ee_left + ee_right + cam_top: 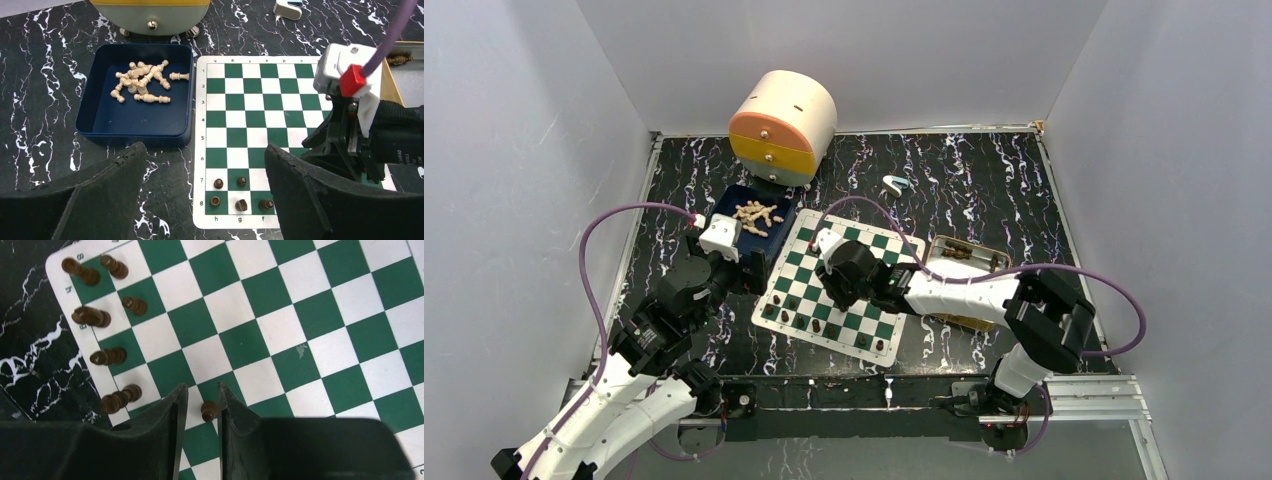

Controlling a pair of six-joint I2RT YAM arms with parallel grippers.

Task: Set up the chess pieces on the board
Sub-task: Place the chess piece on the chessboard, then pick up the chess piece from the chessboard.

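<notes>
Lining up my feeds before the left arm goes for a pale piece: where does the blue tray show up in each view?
Top external: the blue tray sits left of centre, off the far-left corner of the board, in front of the round drawer unit.
Left wrist: the blue tray is upper left, beside the board.
Right wrist: not in it.
Shared landmark: the board, seen in all three views.

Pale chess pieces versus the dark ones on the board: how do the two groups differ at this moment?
Colour: the pale pieces are beige, the dark pieces brown. Place: the pale pieces sit in the blue tray beside the board; the dark pieces occupy squares along its near edge. Pose: the pale pieces lie jumbled on their sides; the dark pieces stand upright. Both are small turned figures.
</notes>
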